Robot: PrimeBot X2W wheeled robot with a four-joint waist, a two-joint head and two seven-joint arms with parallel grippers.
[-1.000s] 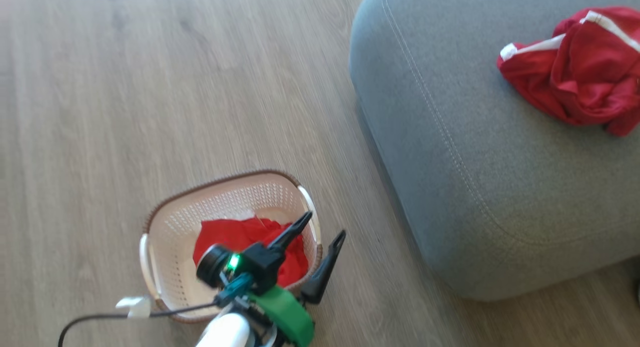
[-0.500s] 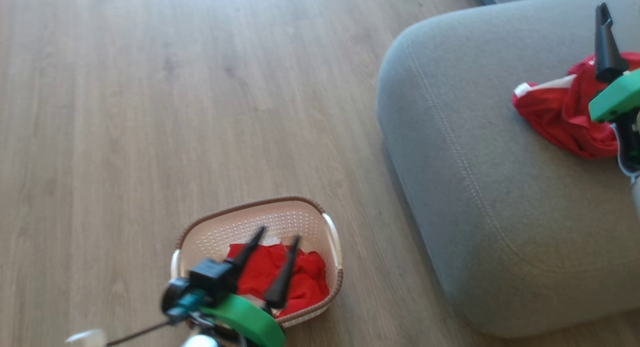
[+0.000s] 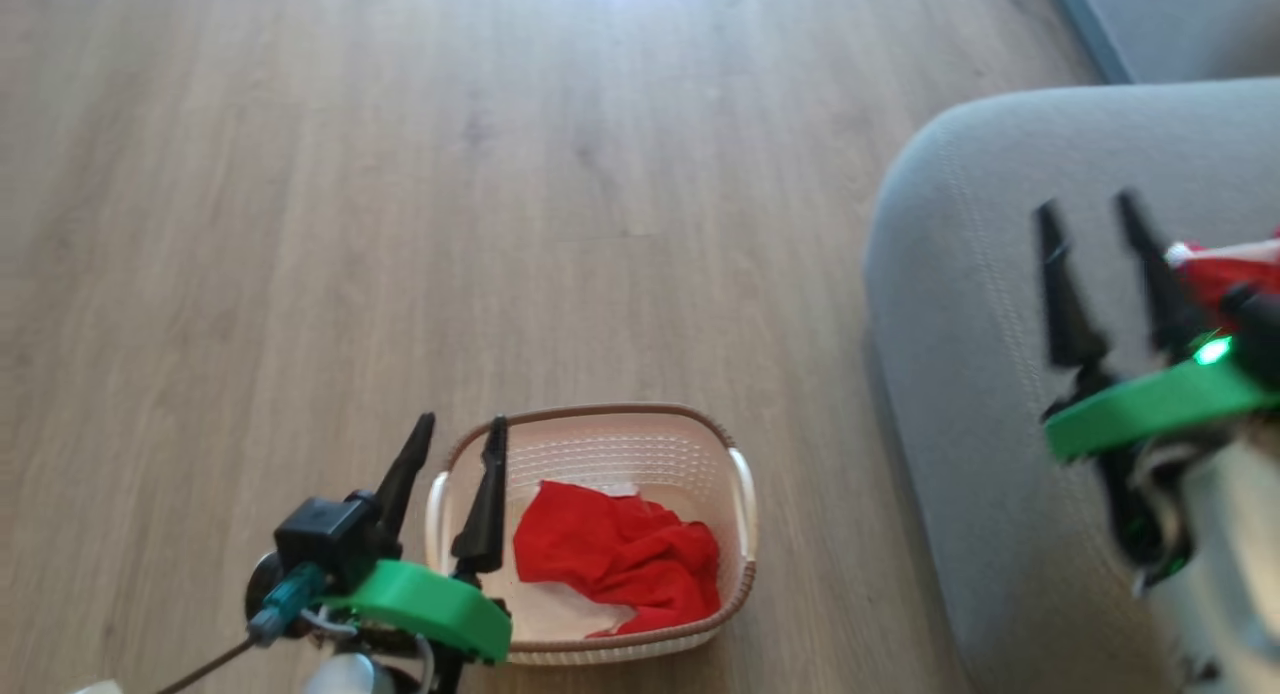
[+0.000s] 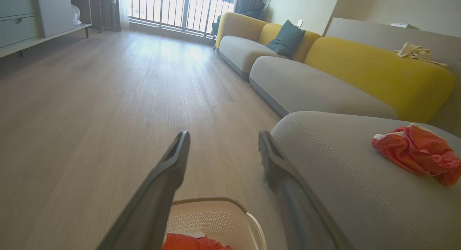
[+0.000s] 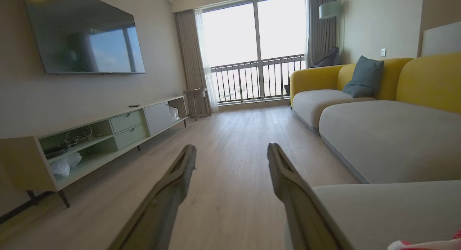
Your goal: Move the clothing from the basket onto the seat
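The cream basket point(image 3: 600, 411) stands on the wood floor with a red garment point(image 3: 620, 554) crumpled inside. My left gripper point(image 3: 461, 422) hovers open and empty over the basket's left rim, beside the garment. The left wrist view shows the left gripper point(image 4: 224, 133) above the basket point(image 4: 212, 200), with red cloth point(image 4: 191, 243) below. A second red garment with white trim point(image 4: 414, 152) lies on the grey seat point(image 3: 960, 324). Above the seat, just left of that garment point(image 3: 1225, 274), my right gripper point(image 3: 1087, 204) is open and empty. In its own view the right gripper point(image 5: 231, 146) points down the room.
Bare wood floor point(image 3: 400, 174) stretches left of and beyond the basket. A long sofa with yellow backs point(image 4: 360, 62) continues past the seat. A low TV cabinet point(image 5: 108, 134) lines the opposite wall.
The head camera has swung, shifting basket and seat rightward. Relative to the basket, my left gripper went from its right side to its left rim. My right gripper came in over the seat.
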